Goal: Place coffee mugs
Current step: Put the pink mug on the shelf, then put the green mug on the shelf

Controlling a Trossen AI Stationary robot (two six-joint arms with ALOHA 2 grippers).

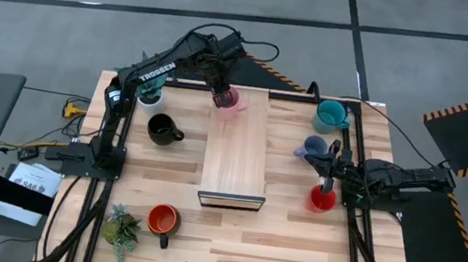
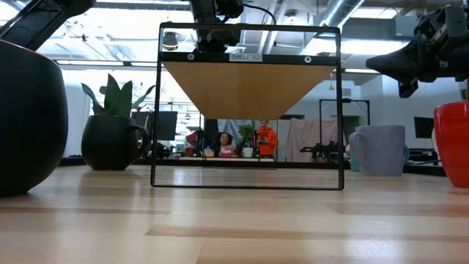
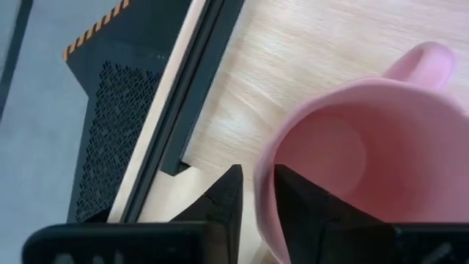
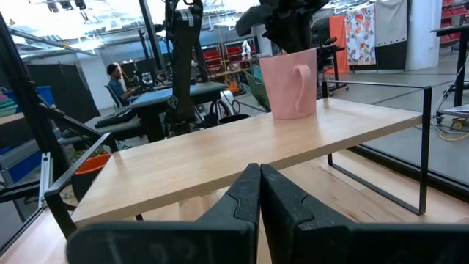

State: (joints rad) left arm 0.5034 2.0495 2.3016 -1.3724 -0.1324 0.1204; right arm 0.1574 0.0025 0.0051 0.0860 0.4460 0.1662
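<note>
The pink mug [image 1: 229, 103] stands upright on its base at the far left corner of the raised wooden shelf [image 1: 236, 154]; it also shows in the right wrist view [image 4: 289, 81]. My left gripper [image 3: 256, 202] reaches down from above, open, its fingers on either side of the mug's wall. On the table stand the black mug [image 1: 163, 129], orange mug [image 1: 163, 221], teal mug [image 1: 331, 116], pale blue mug [image 1: 313, 147] and red mug [image 1: 322, 198]. My right gripper [image 4: 260, 192] waits shut at the table's right, between the pale blue and red mugs, pointing level toward the shelf. My left gripper straddles the pink mug's wall at the rim [image 3: 264, 192], on the side away from the handle [image 3: 425, 62], one finger inside the mug and one outside, slanting down from above. A strip of shelf shows between the outer finger [image 3: 227, 202] and the wall. Whether the inner finger [image 3: 300, 205] touches, I cannot tell.
A small green plant [image 1: 121, 226] stands at the near left beside the orange mug, and a potted plant [image 1: 149, 94] at the far left under my left arm. The shelf's black metal frame [image 2: 249, 180] rests mid-table. Bare shelf top lies nearer than the pink mug.
</note>
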